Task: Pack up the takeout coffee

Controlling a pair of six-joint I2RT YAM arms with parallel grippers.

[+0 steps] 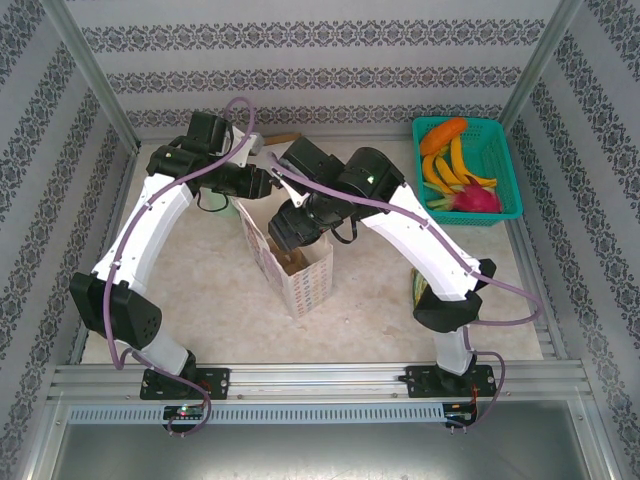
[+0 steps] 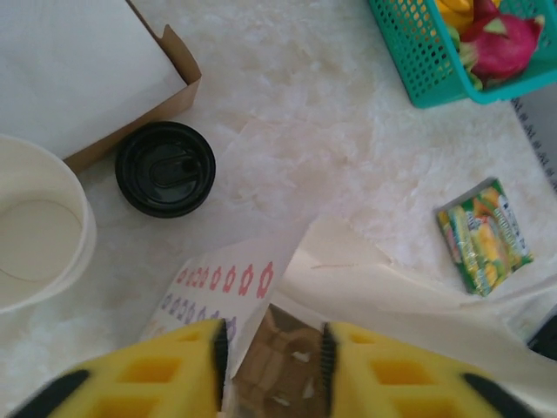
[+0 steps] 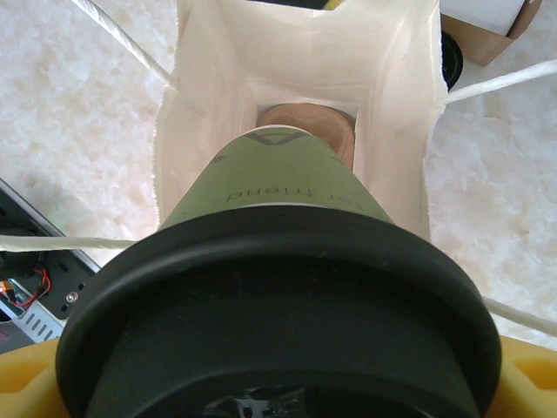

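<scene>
Right wrist: dark olive-green paper cup with black plastic lid [image 3: 278,183] is clamped in the right tool [image 3: 278,396], directly over the open mouth of a flower-printed white paper bag [image 3: 204,61]. Left wrist: left tool [image 2: 271,353] is released, fingers astride the bag's rim. Top: bag stands mid-counter [image 1: 220,300].

Takeout coffee [image 3: 287,196] olive-green, blk lid [image 3: 278,296]; bag [image 1: 312,285] white w/ floral print; basket [image 1: 497,150] teal.
</scene>
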